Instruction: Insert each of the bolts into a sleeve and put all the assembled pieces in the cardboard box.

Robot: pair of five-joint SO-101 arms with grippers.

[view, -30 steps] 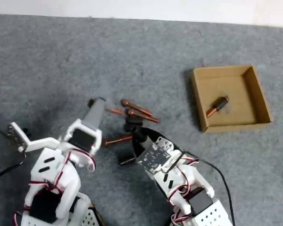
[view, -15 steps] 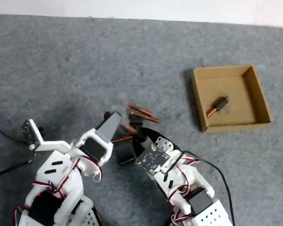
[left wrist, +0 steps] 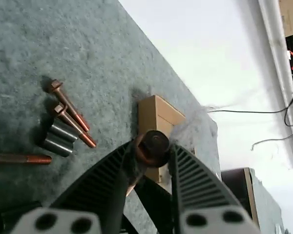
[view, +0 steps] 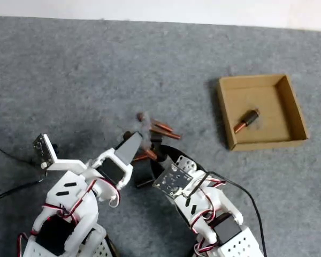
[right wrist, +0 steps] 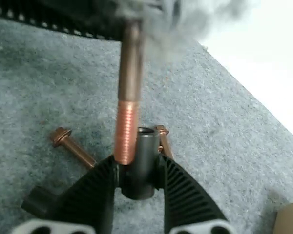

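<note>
My left gripper [view: 132, 140] is shut on a copper bolt [left wrist: 155, 143], seen head-on between its fingers. My right gripper [right wrist: 139, 171] is shut on a black sleeve [right wrist: 142, 148], held upright. The held bolt [right wrist: 128, 117] comes in slanted, and its threaded tip lies against the side of the sleeve's open mouth, not inside it. In the high view the two grippers meet at the middle of the carpet. The cardboard box [view: 224, 115] stands to the right and holds one assembled bolt and sleeve [view: 246, 120].
Loose copper bolts [view: 161, 129] lie just beyond the grippers, with two black sleeves [left wrist: 59, 138] beside them. Another bolt [left wrist: 20, 158] and a sleeve [view: 144, 183] lie nearer the arm bases. The grey carpet spreads wide at the back and left.
My left arm has swung right and toward the right gripper, bringing the bolt up to the sleeve. The right arm has stayed still.
</note>
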